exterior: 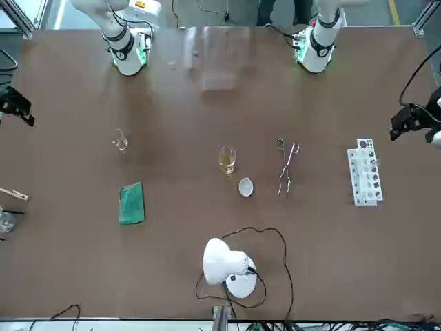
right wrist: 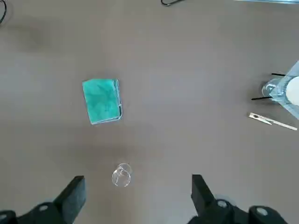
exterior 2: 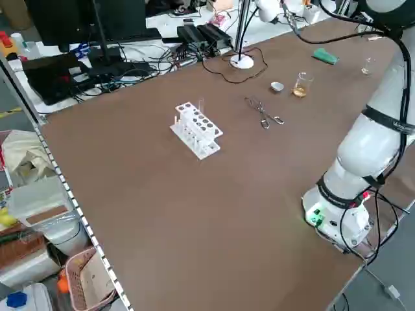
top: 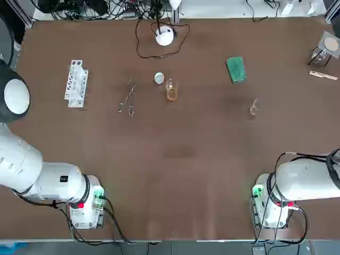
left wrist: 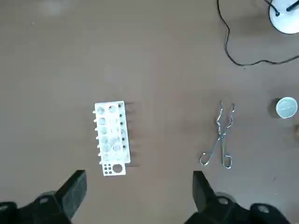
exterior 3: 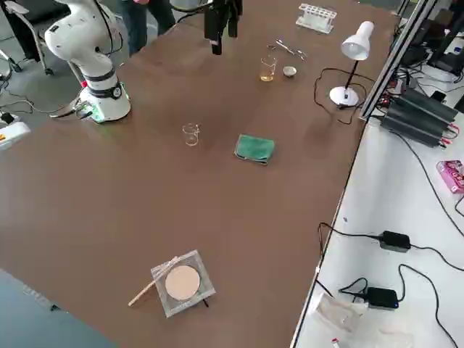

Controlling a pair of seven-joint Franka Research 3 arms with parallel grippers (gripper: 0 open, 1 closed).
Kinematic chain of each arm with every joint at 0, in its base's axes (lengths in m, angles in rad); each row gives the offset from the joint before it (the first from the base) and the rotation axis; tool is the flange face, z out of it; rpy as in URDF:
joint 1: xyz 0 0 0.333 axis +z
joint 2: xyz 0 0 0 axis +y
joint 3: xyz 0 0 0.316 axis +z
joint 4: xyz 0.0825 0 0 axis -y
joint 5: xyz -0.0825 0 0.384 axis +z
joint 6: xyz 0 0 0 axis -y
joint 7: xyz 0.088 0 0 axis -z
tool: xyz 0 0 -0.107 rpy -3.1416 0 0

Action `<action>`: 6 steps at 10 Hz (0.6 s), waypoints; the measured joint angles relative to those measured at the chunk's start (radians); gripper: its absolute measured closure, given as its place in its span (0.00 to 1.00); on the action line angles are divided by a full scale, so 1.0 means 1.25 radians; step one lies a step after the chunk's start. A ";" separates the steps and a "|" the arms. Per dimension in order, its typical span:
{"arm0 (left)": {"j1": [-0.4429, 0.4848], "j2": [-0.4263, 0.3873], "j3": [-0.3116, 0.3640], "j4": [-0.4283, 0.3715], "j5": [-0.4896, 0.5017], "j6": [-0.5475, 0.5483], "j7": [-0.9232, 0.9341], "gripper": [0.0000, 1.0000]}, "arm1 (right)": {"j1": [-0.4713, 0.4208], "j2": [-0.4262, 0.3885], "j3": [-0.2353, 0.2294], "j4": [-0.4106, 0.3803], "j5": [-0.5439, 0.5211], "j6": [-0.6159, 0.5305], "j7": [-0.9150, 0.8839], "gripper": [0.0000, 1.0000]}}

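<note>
We see the two arms' bases at the near edge of the table (top: pixel 186 159), one toward each near corner.

The left gripper (left wrist: pixel 138 184) hangs high over the table's left half. Its fingers (left wrist: pixel 74 186) are spread wide with nothing between them. Nearest below it stands the rack (left wrist: pixel 111 137), white, close to the left edge in the far half of the table and touching nothing else. The tongs (left wrist: pixel 219 140) lie flat toward the middle, well apart from the rack. Beyond them sits a small white cap (left wrist: pixel 286 107).

The right gripper (right wrist: pixel 136 184) hangs high over the right half, also spread wide and empty. The glass (right wrist: pixel 122 176), small and clear, is the thing nearest it and stands out on the right half, away from every edge. A green cloth (right wrist: pixel 102 101) lies flat near the glass, toward the far edge. At the far right corner we find a wire gauze on a black stand over a clear glass burner, with a wooden peg (right wrist: pixel 272 121) just beside it.

Near the table's middle a beaker (top: pixel 171 92) with amber liquid stands just beside the cap. A white lamp (top: pixel 165 35) stands at the middle of the far edge, its cable (top: pixel 139 45) looped around it.
</note>
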 joint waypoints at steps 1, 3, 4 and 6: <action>0.000 0.000 0.000 0.000 0.000 0.000 0.002 0.00 | 0.000 0.000 0.000 0.000 0.000 0.000 0.000 0.00; 0.003 0.000 0.001 0.000 0.000 0.000 0.034 0.00 | 0.000 0.000 0.000 0.000 0.000 0.000 0.000 0.00; 0.008 0.000 0.003 0.000 0.000 0.000 0.086 0.00 | 0.000 0.000 0.000 0.000 0.000 0.000 -0.009 0.00; 0.043 0.000 0.006 0.000 -0.003 0.000 0.204 0.00 | -0.001 0.000 -0.001 0.000 0.000 -0.016 -0.100 0.00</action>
